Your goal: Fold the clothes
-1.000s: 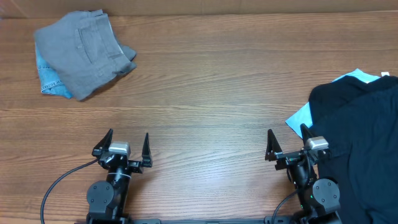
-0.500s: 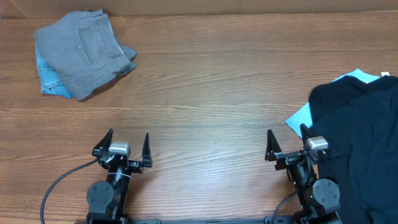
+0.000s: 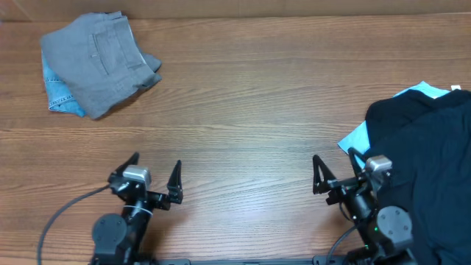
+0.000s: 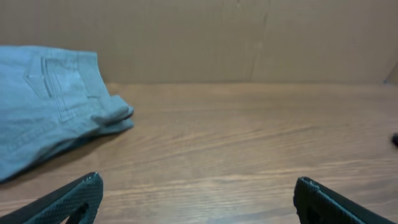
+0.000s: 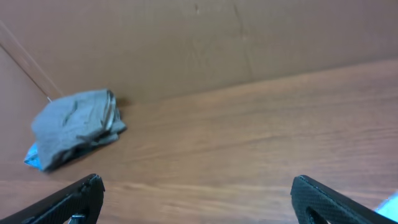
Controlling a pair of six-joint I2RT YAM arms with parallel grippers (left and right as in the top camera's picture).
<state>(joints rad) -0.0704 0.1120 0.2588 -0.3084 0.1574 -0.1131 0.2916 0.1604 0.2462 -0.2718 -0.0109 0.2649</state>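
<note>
Left claw: spread, empty, 7 o'clock.
Right claw: spread, empty, 5 o'clock.
Gray folded pants: 10 o'clock, tabletop.
Black garment: 4 o'clock.

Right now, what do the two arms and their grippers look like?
Both arms are black. The left gripper and right gripper each have two thin, pointed black fingers with a small silver block behind them. A dark cable trails from the left gripper.

black garment cut off right, blue cloth half-hidden
</note>
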